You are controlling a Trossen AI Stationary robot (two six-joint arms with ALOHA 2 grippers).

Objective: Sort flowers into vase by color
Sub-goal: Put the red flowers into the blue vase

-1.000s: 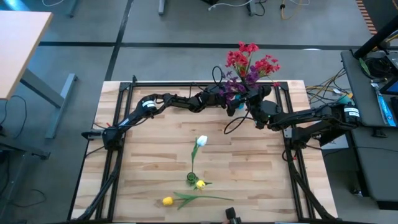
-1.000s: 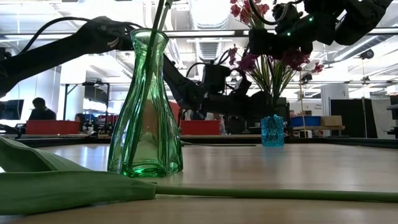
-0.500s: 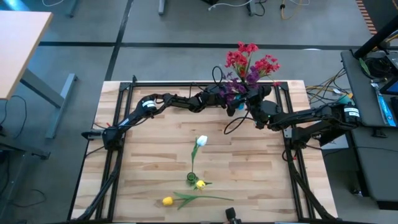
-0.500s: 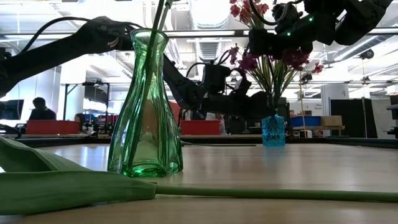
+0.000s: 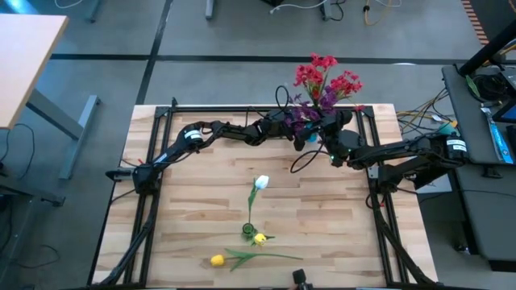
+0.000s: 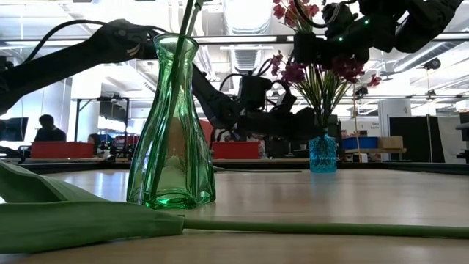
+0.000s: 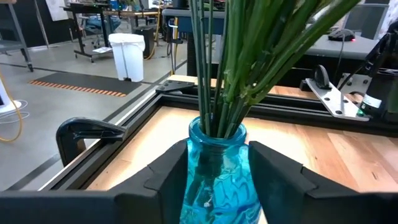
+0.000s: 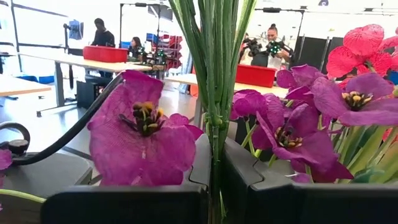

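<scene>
Left wrist view: left gripper (image 7: 217, 171) clamped around the blue vase (image 7: 216, 167), both fingers on the glass.
Right gripper (image 8: 214, 180) pinched shut on a bunch of green stems (image 8: 217, 68) above that vase, at the table's (image 5: 193, 193) far edge; purple flowers (image 8: 146, 134) beside its fingers, red flowers (image 5: 322, 76) on top. White tulip (image 5: 260, 183) in the green vase (image 6: 172, 128) mid-table; two yellow buds (image 5: 218, 260) near the front edge.
</scene>
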